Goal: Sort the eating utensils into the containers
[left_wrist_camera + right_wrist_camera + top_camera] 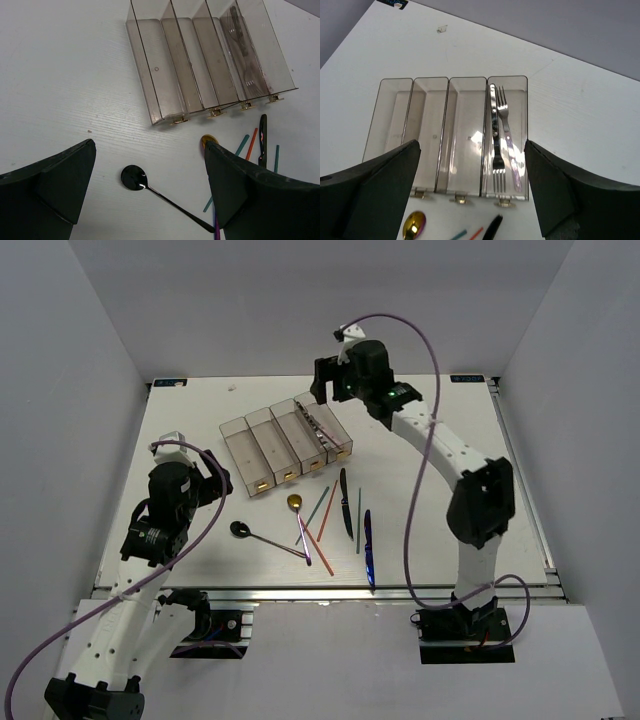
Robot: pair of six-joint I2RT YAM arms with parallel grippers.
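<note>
Four joined clear-grey containers (236, 447) (150, 75) (395, 115) stand at the table's middle back. Two silvery forks (322, 428) (495, 131) lie in the rightmost bin, tines pointing opposite ways. My right gripper (325, 390) (471, 150) hovers open above that row, holding nothing. My left gripper (215, 482) (150, 145) hangs open over a dark spoon (241, 529) (134, 178) on the table. In front of the bins lie a gold-bowled spoon (295, 503) (208, 140) (414, 225), a black knife (346, 502) (263, 137), a blue knife (368, 548) and several thin chopsticks (327, 517).
White enclosure walls (90, 390) close in the table on the left, back and right. An aluminium rail (330, 592) runs along the near edge between the arm bases. The right arm's purple cable (410, 510) loops down over the table's right side.
</note>
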